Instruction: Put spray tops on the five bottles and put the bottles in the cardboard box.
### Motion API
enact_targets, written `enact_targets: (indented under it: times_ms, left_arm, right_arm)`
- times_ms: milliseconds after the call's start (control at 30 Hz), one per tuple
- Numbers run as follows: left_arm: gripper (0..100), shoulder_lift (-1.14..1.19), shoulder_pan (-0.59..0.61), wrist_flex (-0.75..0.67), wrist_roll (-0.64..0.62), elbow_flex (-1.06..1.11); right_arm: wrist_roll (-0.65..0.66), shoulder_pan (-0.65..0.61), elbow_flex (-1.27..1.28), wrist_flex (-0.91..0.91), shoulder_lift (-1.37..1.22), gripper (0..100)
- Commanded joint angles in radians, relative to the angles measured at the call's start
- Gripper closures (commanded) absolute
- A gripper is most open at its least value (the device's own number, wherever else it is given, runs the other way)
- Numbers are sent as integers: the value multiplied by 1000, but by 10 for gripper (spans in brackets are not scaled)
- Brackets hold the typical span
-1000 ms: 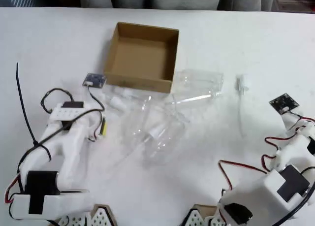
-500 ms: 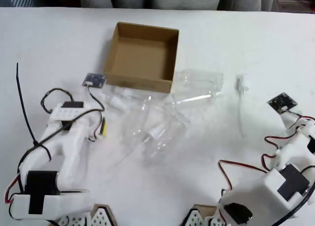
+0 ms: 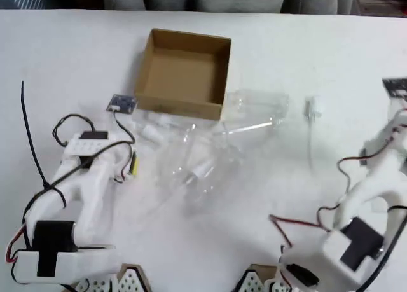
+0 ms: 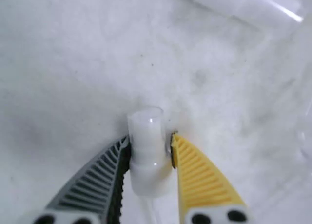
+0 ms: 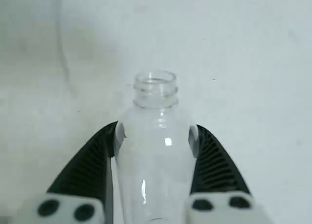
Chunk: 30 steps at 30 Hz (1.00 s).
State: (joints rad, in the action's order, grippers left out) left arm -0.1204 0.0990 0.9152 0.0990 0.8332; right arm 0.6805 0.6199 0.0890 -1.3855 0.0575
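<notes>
- So far, the box [image 3: 179, 105] holds 0 bottles.
- Left gripper [image 4: 148, 138] clamps 1 spray top [image 4: 145, 132] down by the table [image 4: 58, 63].
- Right gripper [image 5: 155, 130] clamps 1 uncapped bottle [image 5: 155, 153]; other bottles [image 3: 254, 107] lie beside the box.

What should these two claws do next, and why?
Probably bring them together: the left claw grips a spray top, and the right claw grips a bottle whose neck is open, so the top likely goes into that neck.
</notes>
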Motion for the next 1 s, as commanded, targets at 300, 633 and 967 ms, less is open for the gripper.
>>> enact_targets:
  times_ms: [300, 633, 967]
  left_arm:
    - [979, -53, 16, -17, 11, -8]
    - [979, -53, 16, -17, 11, -8]
    - [979, -53, 16, -17, 11, -8]
  right_arm:
    - [-367, -441, 411, 177, 484, 974]
    - [-661, -694, 812, 1003, 723, 974]
    - [-663, -888, 1002, 1762, 641, 979]
